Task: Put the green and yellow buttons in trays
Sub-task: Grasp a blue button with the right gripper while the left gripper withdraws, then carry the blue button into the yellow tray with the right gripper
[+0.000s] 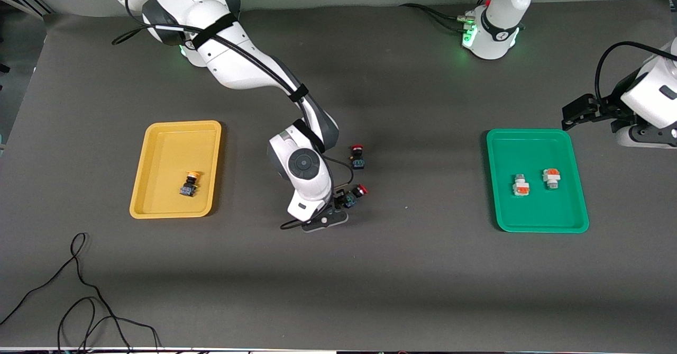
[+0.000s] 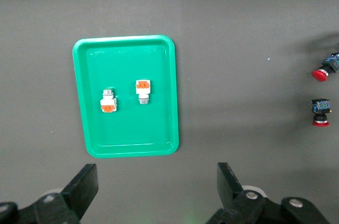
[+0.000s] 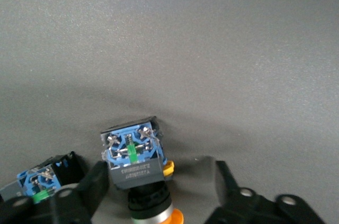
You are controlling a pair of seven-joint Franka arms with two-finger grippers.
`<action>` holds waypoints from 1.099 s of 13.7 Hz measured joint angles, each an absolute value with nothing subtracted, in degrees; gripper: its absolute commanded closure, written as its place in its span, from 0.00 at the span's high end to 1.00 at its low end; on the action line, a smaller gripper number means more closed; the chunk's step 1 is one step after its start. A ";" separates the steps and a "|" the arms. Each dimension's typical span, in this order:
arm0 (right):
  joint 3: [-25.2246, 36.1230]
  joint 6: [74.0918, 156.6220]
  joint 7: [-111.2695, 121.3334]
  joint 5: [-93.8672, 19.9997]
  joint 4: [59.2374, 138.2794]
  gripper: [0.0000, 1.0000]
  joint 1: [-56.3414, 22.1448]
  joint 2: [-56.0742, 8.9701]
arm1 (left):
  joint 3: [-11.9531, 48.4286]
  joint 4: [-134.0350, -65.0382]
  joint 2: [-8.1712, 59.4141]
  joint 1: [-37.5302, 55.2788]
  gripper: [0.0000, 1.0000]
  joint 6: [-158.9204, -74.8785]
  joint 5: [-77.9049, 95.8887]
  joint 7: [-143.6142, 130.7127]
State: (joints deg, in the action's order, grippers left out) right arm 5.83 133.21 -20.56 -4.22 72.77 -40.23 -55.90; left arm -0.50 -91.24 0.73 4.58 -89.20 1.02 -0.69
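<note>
The yellow tray (image 1: 158, 147) holds one yellow-capped button (image 1: 189, 183). The green tray (image 1: 534, 214) holds two white-and-orange buttons (image 1: 521, 185) (image 1: 551, 178); the tray (image 2: 159, 107) and both buttons (image 2: 108, 101) (image 2: 142, 88) also show in the left wrist view. My right gripper (image 1: 332, 210) is low over the table's middle. It is open (image 3: 159, 176) around a second yellow-capped button (image 3: 135, 168) lying on the table; one finger (image 3: 92, 184) is against its body, the other stands apart. The hand hides this button in the front view. My left gripper (image 1: 574, 113) (image 2: 156, 176) waits open and empty above the table beside the green tray.
Two red-capped switches lie by the right gripper: one (image 1: 355, 192) right beside it, one (image 1: 358, 156) farther from the front camera. They also show in the left wrist view (image 2: 320, 73) (image 2: 320, 113). A black-and-blue body (image 3: 42, 179) sits next to the grasped-around button. Loose cable (image 1: 79, 290) lies at the front corner.
</note>
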 measured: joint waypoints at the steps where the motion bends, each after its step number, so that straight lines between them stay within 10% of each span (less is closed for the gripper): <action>1: 5.83 133.34 -20.83 -4.22 72.76 0.00 -40.22 -55.90 | -0.52 -91.99 0.18 4.55 1.00 -89.26 1.01 -0.69; 8: 6.87 130.98 -34.65 -4.33 71.79 0.00 -39.22 -50.48 | -0.53 -93.21 -0.90 4.30 1.00 -89.30 0.97 -0.56; 15: 9.93 95.53 -27.47 -4.31 72.83 0.00 -28.47 -31.71 | -0.42 -93.28 -1.05 4.21 1.00 -89.30 0.01 1.05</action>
State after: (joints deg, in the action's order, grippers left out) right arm 9.93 95.53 -27.47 -4.31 72.83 -28.47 -31.71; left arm -0.42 -93.28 -1.05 4.21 -89.30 0.01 1.05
